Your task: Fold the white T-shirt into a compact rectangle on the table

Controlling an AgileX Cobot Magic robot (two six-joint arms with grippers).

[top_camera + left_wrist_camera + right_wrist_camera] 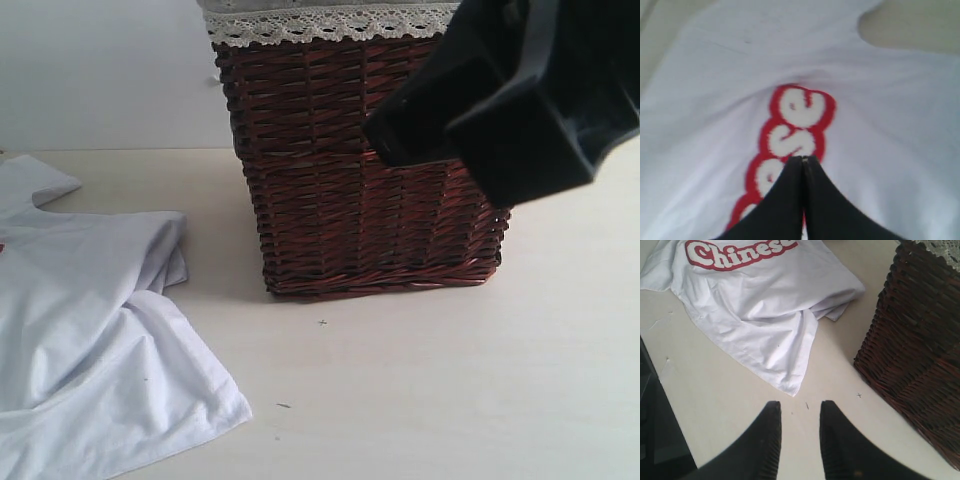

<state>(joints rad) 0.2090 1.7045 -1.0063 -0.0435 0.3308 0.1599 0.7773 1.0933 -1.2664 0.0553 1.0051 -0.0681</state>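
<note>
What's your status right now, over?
Left jaws shut at shirt lettering. Right jaws open, empty, over table. Shirt rumpled, not folded. Basket stands beside it, apart.

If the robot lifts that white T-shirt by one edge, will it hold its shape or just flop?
Probably flop: the white T-shirt already lies in soft folds and wrinkles, so it would likely drape and sag. It looks thin and light, lying nearly flat on the table. Pushed, it would likely bunch up rather than slide whole.
</note>
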